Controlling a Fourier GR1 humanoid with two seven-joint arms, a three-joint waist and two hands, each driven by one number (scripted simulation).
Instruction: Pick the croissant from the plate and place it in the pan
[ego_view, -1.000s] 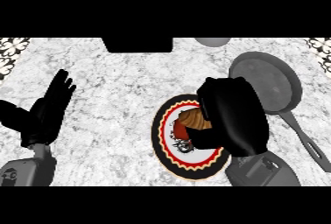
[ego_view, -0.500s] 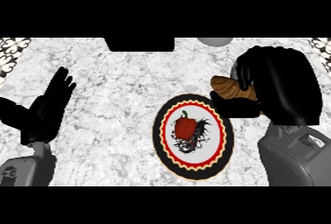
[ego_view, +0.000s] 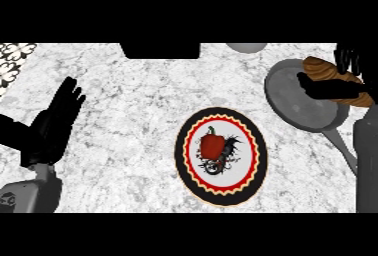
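Carried rightward off the plate since half a second ago, now over the pan. Left robot hand (ego_view: 55, 117) resting open at the left edge, fingers straight and up. Plate (ego_view: 193, 180) mid-counter (ego_view: 133, 90), red pepper picture bare. Pan (ego_view: 295, 102) at right, handle running down-right. Croissant (ego_view: 325, 70) above the pan's right rim, pinched by the curled fingers of the right robot hand (ego_view: 332, 89).

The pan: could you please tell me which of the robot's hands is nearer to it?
Right. The right hand holds the croissant over the pan, at its right rim. The left hand rests open at the counter's left edge, beyond the plate.
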